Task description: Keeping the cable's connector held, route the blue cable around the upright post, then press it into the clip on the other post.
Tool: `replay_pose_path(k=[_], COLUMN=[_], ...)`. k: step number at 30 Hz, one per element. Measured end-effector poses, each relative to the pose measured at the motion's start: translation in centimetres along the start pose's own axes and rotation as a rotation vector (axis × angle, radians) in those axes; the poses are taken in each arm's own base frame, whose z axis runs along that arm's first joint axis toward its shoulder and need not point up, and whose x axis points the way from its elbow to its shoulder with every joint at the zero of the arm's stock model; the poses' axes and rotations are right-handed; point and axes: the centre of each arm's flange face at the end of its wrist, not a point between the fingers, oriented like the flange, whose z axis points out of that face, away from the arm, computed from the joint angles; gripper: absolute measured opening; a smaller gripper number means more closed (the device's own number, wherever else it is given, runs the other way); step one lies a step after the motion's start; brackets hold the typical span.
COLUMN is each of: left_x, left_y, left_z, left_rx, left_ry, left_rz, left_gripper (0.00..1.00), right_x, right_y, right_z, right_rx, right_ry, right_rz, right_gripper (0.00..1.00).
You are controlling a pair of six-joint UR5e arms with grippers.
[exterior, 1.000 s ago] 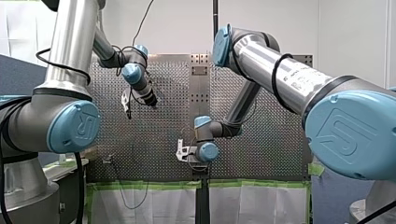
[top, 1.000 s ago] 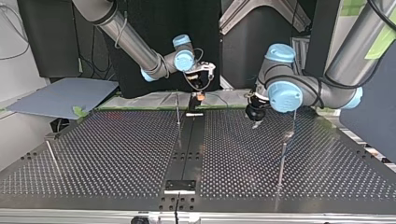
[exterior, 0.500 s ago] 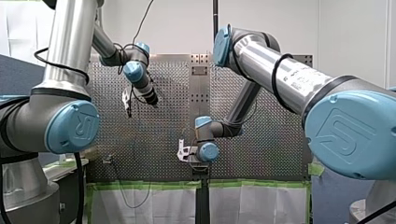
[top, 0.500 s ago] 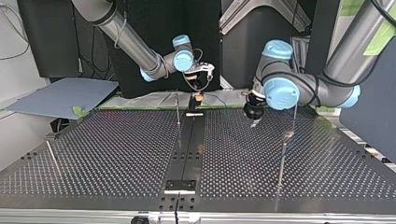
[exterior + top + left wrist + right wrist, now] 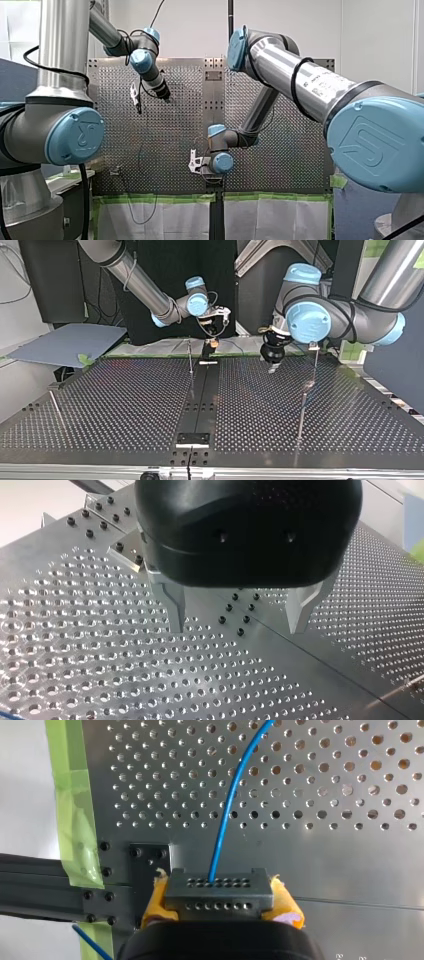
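In the right wrist view my right gripper point(image 5: 220, 912) is shut on a dark grey connector point(image 5: 219, 892), gripped between yellow pads point(image 5: 156, 902). The blue cable point(image 5: 229, 810) runs from the connector ahead over the perforated plate. In the top view this gripper point(image 5: 213, 343) hangs at the table's far edge, beside a thin upright post point(image 5: 190, 357). My left gripper point(image 5: 237, 625) is open, its metal fingers point(image 5: 175, 610) wide apart with nothing between them, above the plate. In the top view it point(image 5: 272, 368) hovers left of a post with a clip on top point(image 5: 313, 346).
More thin posts stand at the top view's right point(image 5: 302, 412) and left point(image 5: 56, 409). A dark centre strip point(image 5: 200, 395) divides the perforated table. Green tape point(image 5: 75, 805) lines the table's edge near my right gripper. A grey board point(image 5: 65, 344) lies off the table's far left.
My left gripper has risen in the front view, moving further out over the plate, still open. My right gripper has kept its place and its hold on the connector.
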Motion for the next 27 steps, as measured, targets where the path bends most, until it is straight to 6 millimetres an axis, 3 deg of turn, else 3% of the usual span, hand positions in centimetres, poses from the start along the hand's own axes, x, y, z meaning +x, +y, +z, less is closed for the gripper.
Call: replay_pose_path(k=[19, 27], left_x=[-0.2, 0.4], left_y=[1.6, 2.2], left_z=[1.9, 1.0], left_rx=[-0.038, -0.13], left_ry=[-0.059, -0.014], left_rz=[0.002, 0.083], left_gripper=[1.0, 1.0], right_x=[0.0, 0.0], right_y=[1.8, 1.7], right_z=[0.2, 0.2], right_rx=[-0.076, -0.088], right_ry=[0.012, 0.022], right_rz=[0.049, 0.083], right_gripper=[0.0, 0.0])
